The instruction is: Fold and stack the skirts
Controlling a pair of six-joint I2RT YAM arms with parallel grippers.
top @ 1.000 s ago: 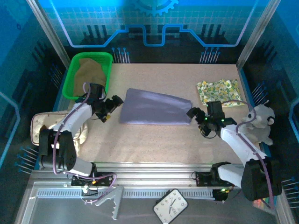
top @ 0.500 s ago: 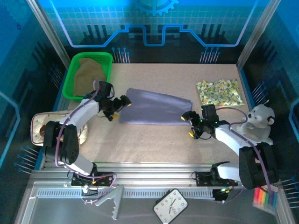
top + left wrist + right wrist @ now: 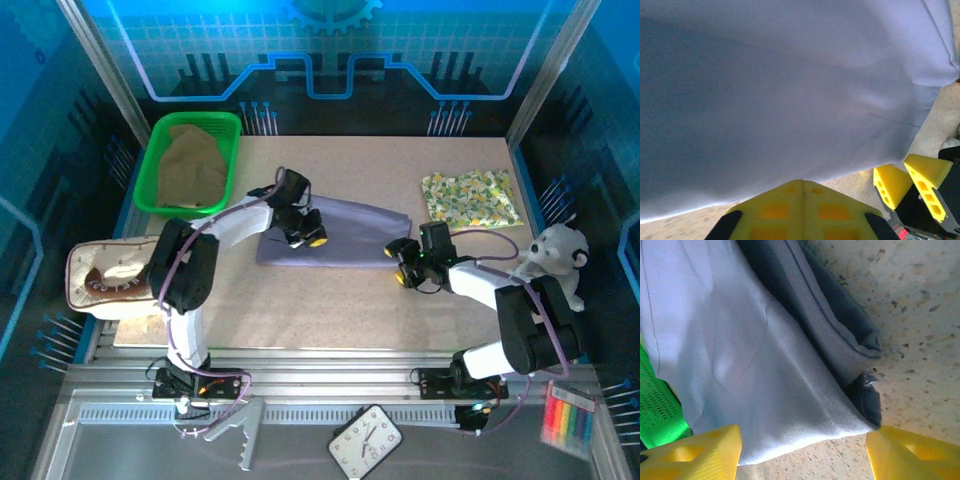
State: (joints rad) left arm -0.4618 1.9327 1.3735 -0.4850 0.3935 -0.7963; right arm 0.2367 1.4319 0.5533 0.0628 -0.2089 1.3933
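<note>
Lavender skirt [image 3: 345,228] lies mid-table [image 3: 330,310], folded flat into a long wedge, broad at its left end and narrowing to the right. Left gripper [image 3: 308,238] sits over the skirt's left-centre. In the left wrist view its yellow fingers [image 3: 775,212] are pressed together, tips at the cloth's near edge [image 3: 790,100]; whether any cloth is pinched between them cannot be told from this angle. Right gripper [image 3: 400,264] is at the skirt's right corner, low on the table. In the right wrist view its fingers [image 3: 695,452] are spread wide, and the edge of the skirt [image 3: 765,365] spans the gap between them, its corner reaching the right-hand finger. That corner shows stacked layers: a pale smooth top face with faint creases, and darker folded edges beneath. Yellow floral skirt [image 3: 470,197] lies folded at the far right of the table, well apart from both grippers. Olive-tan skirt [image 3: 190,160] sits bunched in the green basket [image 3: 196,118] at far left.
</note>
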